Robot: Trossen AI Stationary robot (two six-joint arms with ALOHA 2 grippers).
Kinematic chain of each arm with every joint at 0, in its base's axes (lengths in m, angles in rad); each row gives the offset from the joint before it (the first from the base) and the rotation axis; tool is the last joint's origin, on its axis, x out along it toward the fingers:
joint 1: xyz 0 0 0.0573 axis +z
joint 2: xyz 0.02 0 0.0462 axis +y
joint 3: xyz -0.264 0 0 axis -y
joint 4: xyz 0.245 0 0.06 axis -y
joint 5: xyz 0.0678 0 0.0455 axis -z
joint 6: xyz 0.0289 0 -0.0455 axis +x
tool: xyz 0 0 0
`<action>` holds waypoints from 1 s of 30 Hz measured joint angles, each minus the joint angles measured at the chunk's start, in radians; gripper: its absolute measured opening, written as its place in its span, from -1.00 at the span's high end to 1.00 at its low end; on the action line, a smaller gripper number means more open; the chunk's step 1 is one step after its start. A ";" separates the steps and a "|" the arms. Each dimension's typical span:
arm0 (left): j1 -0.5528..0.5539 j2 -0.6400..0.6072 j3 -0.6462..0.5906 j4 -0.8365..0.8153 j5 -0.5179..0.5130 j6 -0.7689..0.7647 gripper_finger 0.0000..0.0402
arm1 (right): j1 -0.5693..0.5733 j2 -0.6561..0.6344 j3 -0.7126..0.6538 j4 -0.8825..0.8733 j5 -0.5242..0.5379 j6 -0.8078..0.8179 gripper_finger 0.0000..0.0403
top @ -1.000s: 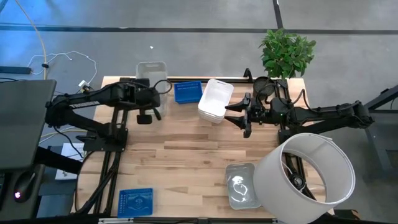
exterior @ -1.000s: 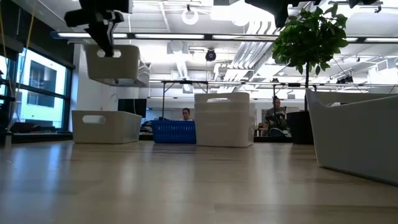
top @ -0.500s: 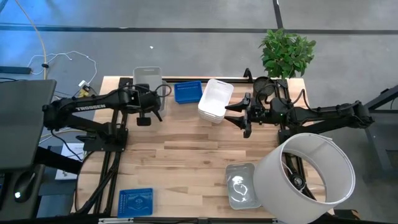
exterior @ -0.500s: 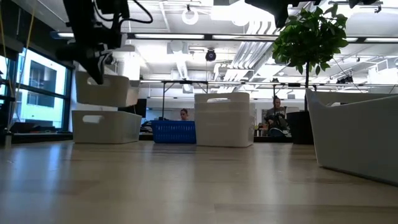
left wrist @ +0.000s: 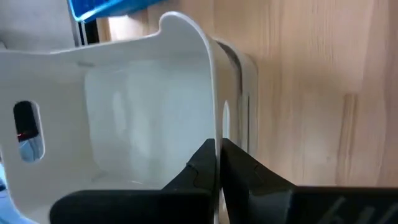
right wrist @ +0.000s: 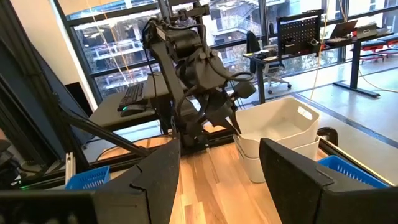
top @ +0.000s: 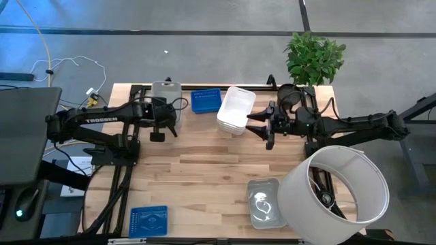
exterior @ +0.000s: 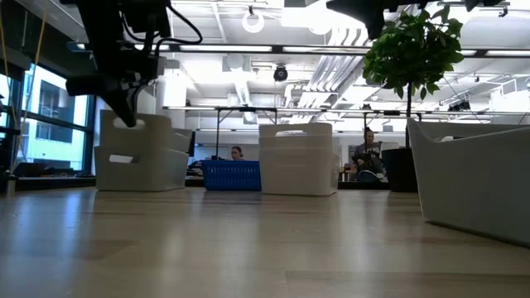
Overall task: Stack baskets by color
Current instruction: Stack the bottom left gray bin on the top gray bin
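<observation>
My left gripper point(top: 166, 111) is shut on a translucent grey basket point(top: 165, 91) at the table's far left. That basket sits in a second grey basket point(exterior: 141, 168) standing on the table. A blue basket point(top: 206, 101) and a stack of white baskets point(top: 236, 109) stand along the far edge. Another blue basket point(top: 148, 221) lies near the front left, and a grey one point(top: 264, 201) at the front right. My right gripper point(top: 253, 124) hangs open and level just right of the white stack, with nothing between its fingers point(right wrist: 155, 180). My left gripper pinches the upper grey basket's near wall at its rim point(left wrist: 211, 93), one finger inside the basket and one outside. The fingers point(left wrist: 199, 165) slant down from above on the basket's near side. The basket rests nested in the lower grey basket point(left wrist: 245, 68), roughly upright.
A large white cylinder point(top: 335, 192) lies at the front right, beside the grey basket. A potted plant point(top: 314, 58) stands at the far right corner. Bare wood point(top: 204, 170) fills the table's middle. People sit in the room behind the table point(exterior: 238, 154).
My left gripper has come down with the grey basket, staying shut. The basket hung clear above the other grey basket a second ago and now sits nested in it.
</observation>
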 joint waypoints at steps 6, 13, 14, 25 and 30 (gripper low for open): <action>0.000 0.000 0.000 0.007 0.046 -0.013 1.00 | 0.000 0.000 0.000 -0.009 0.000 0.000 -0.04; 0.006 0.000 0.000 0.008 0.092 -0.014 1.00 | 0.000 0.000 0.000 -0.009 0.000 0.000 -0.04; 0.009 0.000 0.000 0.009 0.096 -0.018 1.00 | 0.000 0.000 0.000 -0.009 0.000 0.000 -0.04; 0.013 0.000 0.000 0.017 0.080 -0.041 0.93 | 0.000 0.000 0.000 -0.009 0.000 0.000 -0.04; 0.013 0.000 0.000 0.017 0.078 -0.057 0.74 | 0.000 0.000 0.000 -0.009 0.000 0.000 -0.04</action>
